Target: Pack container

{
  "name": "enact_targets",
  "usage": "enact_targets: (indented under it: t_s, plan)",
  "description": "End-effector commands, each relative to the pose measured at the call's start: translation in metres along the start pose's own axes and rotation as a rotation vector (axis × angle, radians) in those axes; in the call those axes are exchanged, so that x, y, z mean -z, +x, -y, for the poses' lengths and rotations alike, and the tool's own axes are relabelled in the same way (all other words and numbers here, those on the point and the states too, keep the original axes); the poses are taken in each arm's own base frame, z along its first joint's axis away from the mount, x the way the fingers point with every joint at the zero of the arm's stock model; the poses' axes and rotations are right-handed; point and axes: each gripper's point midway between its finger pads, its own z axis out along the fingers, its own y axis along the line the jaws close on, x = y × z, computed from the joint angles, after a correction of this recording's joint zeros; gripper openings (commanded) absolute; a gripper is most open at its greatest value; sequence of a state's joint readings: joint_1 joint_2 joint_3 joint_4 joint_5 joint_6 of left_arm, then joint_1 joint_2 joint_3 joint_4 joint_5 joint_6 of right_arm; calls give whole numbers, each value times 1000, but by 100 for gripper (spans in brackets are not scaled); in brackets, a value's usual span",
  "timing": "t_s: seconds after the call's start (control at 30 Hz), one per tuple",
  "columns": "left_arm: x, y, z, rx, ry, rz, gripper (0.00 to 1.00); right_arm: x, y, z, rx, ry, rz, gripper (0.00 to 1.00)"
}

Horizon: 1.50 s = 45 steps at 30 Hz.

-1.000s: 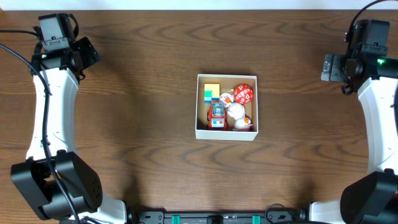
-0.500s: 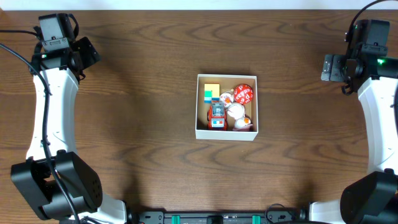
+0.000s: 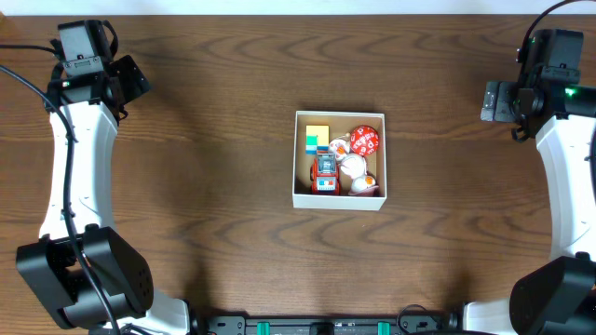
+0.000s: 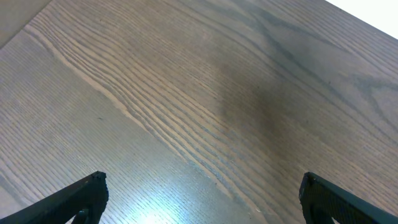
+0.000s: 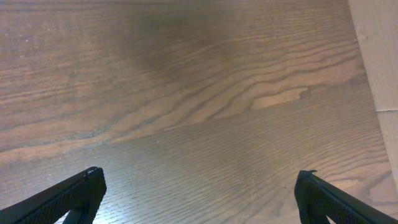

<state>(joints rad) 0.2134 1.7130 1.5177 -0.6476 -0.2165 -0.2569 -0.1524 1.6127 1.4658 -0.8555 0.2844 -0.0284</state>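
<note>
The container [image 3: 297, 158], a square white-walled box, sits at the table's middle in the overhead view. Inside lie a yellow and blue block [image 3: 317, 136], a red toy car [image 3: 324, 173], a red round toy [image 3: 365, 140] and white round toys [image 3: 352, 166]. My left gripper [image 3: 130, 78] is at the far left back corner, far from the container. In the left wrist view it [image 4: 202, 199] is open and empty over bare wood. My right gripper [image 3: 494, 100] is at the far right back. In the right wrist view it [image 5: 199, 196] is open and empty.
The dark wood table [image 3: 205, 214] surrounds the container on all sides. A pale strip beyond the table's edge [image 5: 379, 56] shows at the right of the right wrist view. Both white arms run along the table's left and right sides.
</note>
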Motion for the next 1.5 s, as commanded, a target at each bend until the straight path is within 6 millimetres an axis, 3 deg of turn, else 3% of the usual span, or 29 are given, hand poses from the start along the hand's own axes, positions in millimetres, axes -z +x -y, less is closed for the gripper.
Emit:
enact_targets:
  t_s: [0.0, 1.07, 1.13, 1.27, 1.47]
  plan:
    - [3, -5, -1, -6, -5, 13, 98, 3, -4, 3, -23, 5, 11, 99]
    - [3, -5, -1, -6, -5, 13, 98, 9, -6, 3, -21, 4, 25, 99]
    - [3, -5, -1, -6, -5, 13, 98, 21, -7, 11, -12, 34, 46, 99]
    - [3, -5, -1, -6, -5, 13, 98, 68, -18, 14, -36, -27, 167, 99]
    - [3, -5, -1, -6, -5, 13, 98, 184, -30, 12, -66, -187, 483, 99]
